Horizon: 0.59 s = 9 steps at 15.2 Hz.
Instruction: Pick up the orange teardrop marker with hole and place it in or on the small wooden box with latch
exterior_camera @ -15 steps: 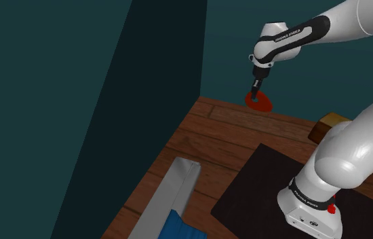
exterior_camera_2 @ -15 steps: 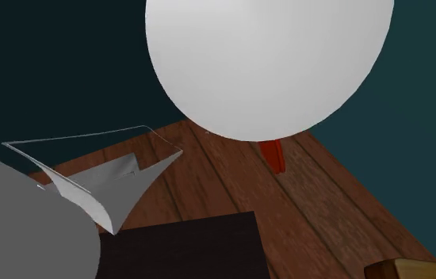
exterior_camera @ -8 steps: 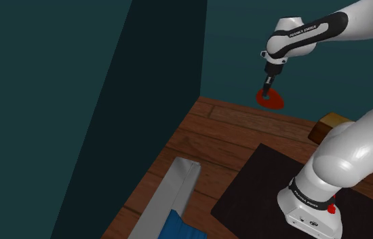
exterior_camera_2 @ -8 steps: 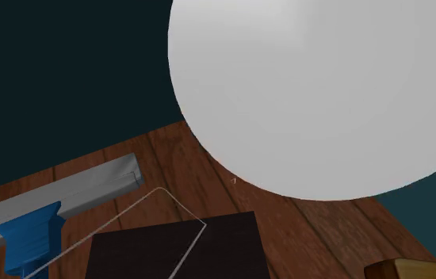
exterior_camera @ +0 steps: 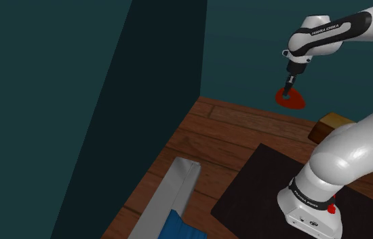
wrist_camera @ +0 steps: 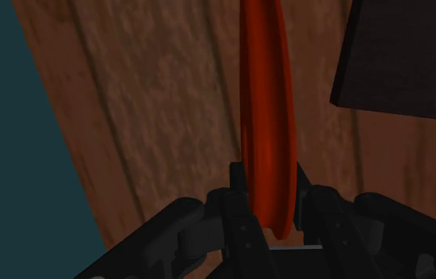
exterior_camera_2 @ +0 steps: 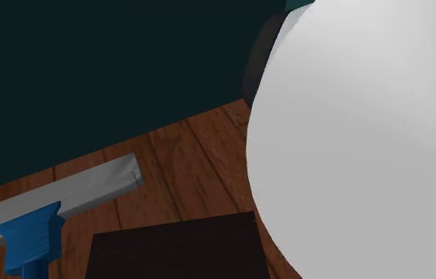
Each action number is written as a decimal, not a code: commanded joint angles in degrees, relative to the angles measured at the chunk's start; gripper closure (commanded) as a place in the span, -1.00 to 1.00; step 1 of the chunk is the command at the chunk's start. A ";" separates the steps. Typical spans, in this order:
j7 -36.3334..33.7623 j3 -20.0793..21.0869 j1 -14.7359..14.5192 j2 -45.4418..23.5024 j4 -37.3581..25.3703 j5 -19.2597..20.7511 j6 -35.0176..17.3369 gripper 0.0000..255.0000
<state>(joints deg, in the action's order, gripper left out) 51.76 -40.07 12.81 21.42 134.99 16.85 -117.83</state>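
The fingers [wrist_camera: 239,208] are clamped on the red-orange teardrop marker [wrist_camera: 265,111]. It stands edge-on between them, lifted above the wooden tabletop [exterior_camera: 205,136] and apart from the small wooden box [exterior_camera: 330,125].

The marker [wrist_camera: 265,119] is a deep red-orange against the all-black gripper [wrist_camera: 270,208]. The table [exterior_camera: 209,136] shows reddish-brown planks with darker grain, and the mat [exterior_camera: 260,183] on it is near black. The walls [exterior_camera: 56,102] are dark teal, the arm [exterior_camera: 344,159] white, the rail [exterior_camera_2: 58,198] grey, its block [exterior_camera_2: 28,238] blue.
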 commanded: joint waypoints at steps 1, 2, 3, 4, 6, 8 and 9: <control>2.83 -1.93 1.28 0.52 -0.32 0.91 0.33 1.00; 4.25 -2.93 1.79 0.55 -0.73 1.21 0.51 1.00; 5.68 -3.96 2.25 0.51 -1.21 1.45 0.68 1.00; 7.15 -5.04 2.66 0.40 -1.75 1.66 0.84 1.00; 10.18 -7.28 3.36 -0.06 -3.00 1.88 1.12 1.00; 13.35 -9.70 3.85 -0.82 -4.50 1.83 1.35 1.00; 14.99 -10.98 4.00 -1.32 -5.33 1.70 1.44 1.00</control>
<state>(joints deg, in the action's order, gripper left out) 65.08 -49.89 16.26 20.01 129.89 18.19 -116.40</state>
